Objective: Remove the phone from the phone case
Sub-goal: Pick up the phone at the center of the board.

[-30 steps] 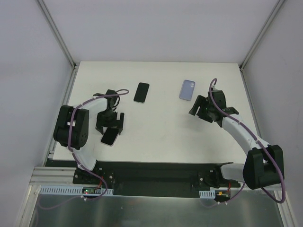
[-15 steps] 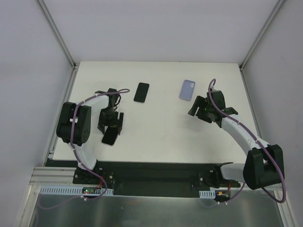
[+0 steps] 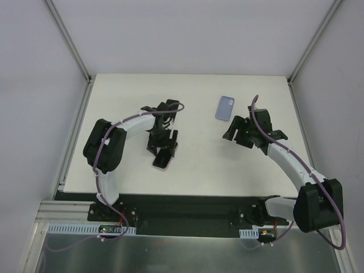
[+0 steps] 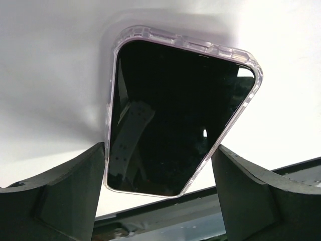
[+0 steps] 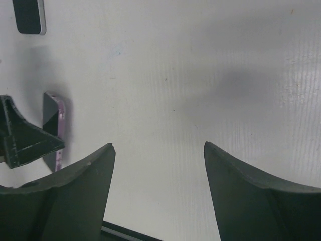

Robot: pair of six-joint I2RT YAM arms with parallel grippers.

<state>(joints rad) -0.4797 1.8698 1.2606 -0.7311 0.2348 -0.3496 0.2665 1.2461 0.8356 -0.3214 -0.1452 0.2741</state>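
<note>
A black phone in a clear case (image 4: 170, 115) sits between the fingers of my left gripper (image 4: 159, 150), both fingers touching its long edges. In the top view the left gripper (image 3: 162, 149) holds this cased phone (image 3: 162, 160) near the table's middle front. In the right wrist view the cased phone (image 5: 52, 130) shows edge-on, tilted up off the table. My right gripper (image 3: 236, 129) is open and empty over bare table at the right; its jaws (image 5: 158, 150) stand wide apart.
A lilac empty case (image 3: 226, 107) lies at the back right, just beyond the right gripper. A second black phone (image 5: 29, 15) lies flat behind the left gripper; in the top view the left wrist hides it. White walls (image 3: 68, 51) enclose the table.
My left arm has swung to the right, carrying the cased phone from the left side toward the table's middle. The right arm has barely moved.
</note>
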